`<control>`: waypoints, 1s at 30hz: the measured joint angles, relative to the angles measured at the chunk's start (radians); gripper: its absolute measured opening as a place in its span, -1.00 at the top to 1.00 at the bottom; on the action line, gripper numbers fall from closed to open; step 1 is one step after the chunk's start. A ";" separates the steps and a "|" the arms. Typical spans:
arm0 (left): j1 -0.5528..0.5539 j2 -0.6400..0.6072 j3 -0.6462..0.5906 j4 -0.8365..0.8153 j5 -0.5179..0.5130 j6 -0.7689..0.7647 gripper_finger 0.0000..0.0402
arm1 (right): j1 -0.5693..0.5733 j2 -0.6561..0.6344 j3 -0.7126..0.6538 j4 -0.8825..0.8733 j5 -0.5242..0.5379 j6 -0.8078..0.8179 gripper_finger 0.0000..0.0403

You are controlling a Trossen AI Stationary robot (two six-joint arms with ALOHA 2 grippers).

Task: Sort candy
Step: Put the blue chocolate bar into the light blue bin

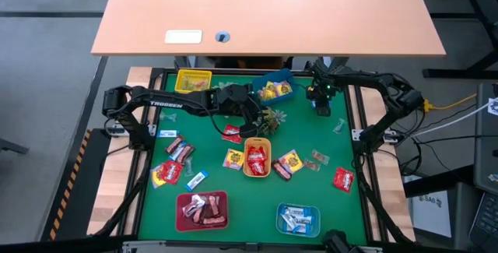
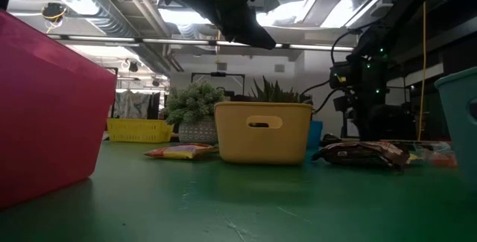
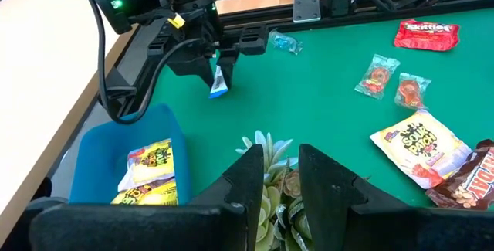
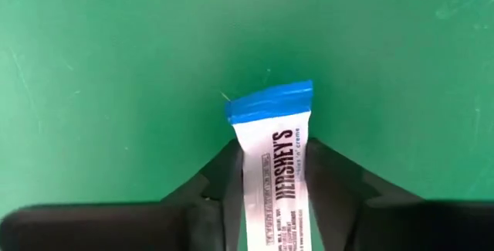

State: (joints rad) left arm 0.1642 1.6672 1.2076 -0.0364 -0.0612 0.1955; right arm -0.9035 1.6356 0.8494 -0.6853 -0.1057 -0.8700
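Up close in the right wrist view, the right gripper (image 4: pixel 274 175) is pinching a white candy bar with a blue end (image 4: pixel 272 166) between its fingers, held over bare green mat. From above, that gripper (image 1: pixel 321 105) sits at the far right of the mat (image 1: pixel 327 198), just past the blue tray (image 1: pixel 282 76) of yellow candy.

The left gripper (image 1: pixel 263 124) hangs over the middle of the table, fingers slightly apart around nothing, right above the spiky green plant (image 1: pixel 274 117).

Nearest the front edge are a dark red tray (image 1: pixel 180 219) with brown-pink candy and a light blue tray (image 1: pixel 280 219) with blue-white ones. Further in, an orange-yellow tray (image 1: pixel 247 170) holds red candy, with loose pieces scattered either side, like the red pack (image 1: pixel 343 179) on the right. At the far edge there's a yellow tray (image 1: pixel 194 79).
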 joint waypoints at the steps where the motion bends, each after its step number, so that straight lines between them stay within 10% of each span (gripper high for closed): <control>1: 0.000 0.000 0.000 0.000 0.000 0.000 0.64 | 0.000 0.000 0.000 0.000 0.000 0.000 0.46; 23: 0.001 -0.179 -0.007 -0.259 0.000 -0.001 0.64 | 0.001 -0.024 0.000 -0.023 -0.054 0.047 0.44; 30: -0.002 -0.382 -0.226 -0.177 0.000 -0.068 0.64 | 0.002 -0.034 0.023 -0.052 -0.187 0.093 0.43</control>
State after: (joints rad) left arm 0.1623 1.2851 0.9817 -0.2130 -0.0614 0.1275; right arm -0.9017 1.6016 0.8728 -0.7376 -0.2931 -0.7774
